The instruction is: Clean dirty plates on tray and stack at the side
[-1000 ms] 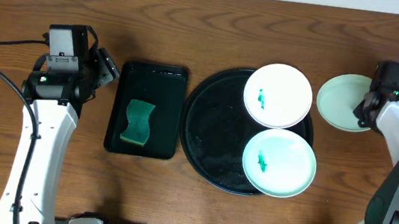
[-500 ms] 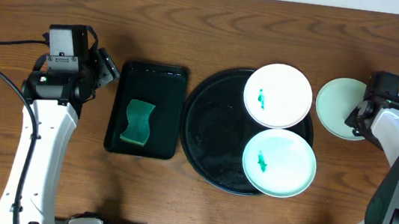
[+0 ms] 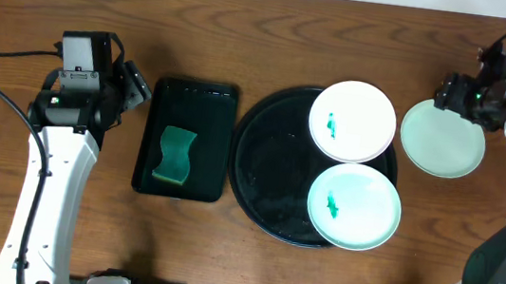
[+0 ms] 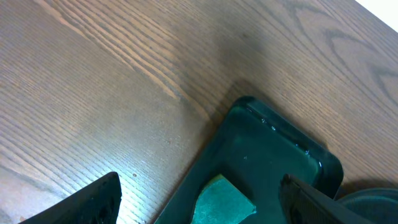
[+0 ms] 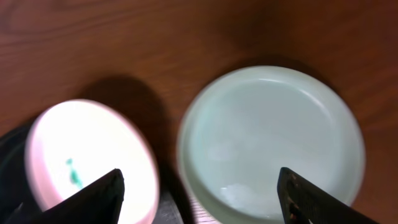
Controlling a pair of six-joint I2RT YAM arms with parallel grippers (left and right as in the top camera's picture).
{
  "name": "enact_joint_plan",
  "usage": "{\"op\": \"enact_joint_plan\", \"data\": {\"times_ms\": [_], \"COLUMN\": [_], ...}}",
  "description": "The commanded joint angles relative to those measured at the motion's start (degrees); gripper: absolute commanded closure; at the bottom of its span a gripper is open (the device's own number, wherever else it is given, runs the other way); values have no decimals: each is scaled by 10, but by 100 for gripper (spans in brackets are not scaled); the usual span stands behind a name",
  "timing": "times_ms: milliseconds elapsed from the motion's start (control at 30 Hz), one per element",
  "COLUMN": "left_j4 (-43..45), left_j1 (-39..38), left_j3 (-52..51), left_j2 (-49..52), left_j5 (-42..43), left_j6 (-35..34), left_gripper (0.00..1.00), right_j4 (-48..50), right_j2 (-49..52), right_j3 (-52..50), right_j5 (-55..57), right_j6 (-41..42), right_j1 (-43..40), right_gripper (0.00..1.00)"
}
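Two dirty plates lie on the round black tray (image 3: 270, 163): one at the far side (image 3: 352, 121) and one nearer (image 3: 354, 206), each with a teal smear at its centre. A third pale green plate (image 3: 442, 138) without a smear rests on the table right of the tray. My right gripper (image 3: 456, 96) hovers open over that plate's far left edge, holding nothing. The right wrist view shows the unsmeared plate (image 5: 273, 140) and a smeared plate (image 5: 87, 162) below the open right gripper (image 5: 202, 199). My left gripper (image 3: 135, 86) stands open at the far left.
A rectangular black tray (image 3: 191, 97) holding a green sponge (image 3: 175, 155) sits left of the round tray. In the left wrist view the sponge (image 4: 224, 202) lies between my spread fingers, on the rectangular tray (image 4: 273, 155). Bare wood surrounds everything.
My right gripper opened, let go of the unsmeared plate, and rose toward the far side. That plate now lies flat, slightly nearer the front. The left arm has not moved.
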Motion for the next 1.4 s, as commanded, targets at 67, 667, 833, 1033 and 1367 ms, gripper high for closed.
{"op": "enact_joint_plan", "data": {"times_ms": [67,667,833,1033,1367], "left_j4": [0,0,0,0,0], "left_j1": [2,2,2,2,2], "left_j3": [5,5,5,5,5], "left_j2": [0,0,0,0,0], "left_j5": [-3,-3,-3,-3,-3], "left_j6": [-5,-5,-5,-5,-5], "left_gripper": [19,19,19,19,19], "right_j4": [-6,244,299,328,335], "right_j2": [-7,-5,-5,-5,-5], "right_j3": [-22,-229,-268,-291,-295], "right_j5": [-70,-28,-25,-25,-26], "right_j6": [-46,-70,-70,-70,-53], "right_j1": [26,84,85,94,120], "right_gripper": [29,58,58,74,95]}}
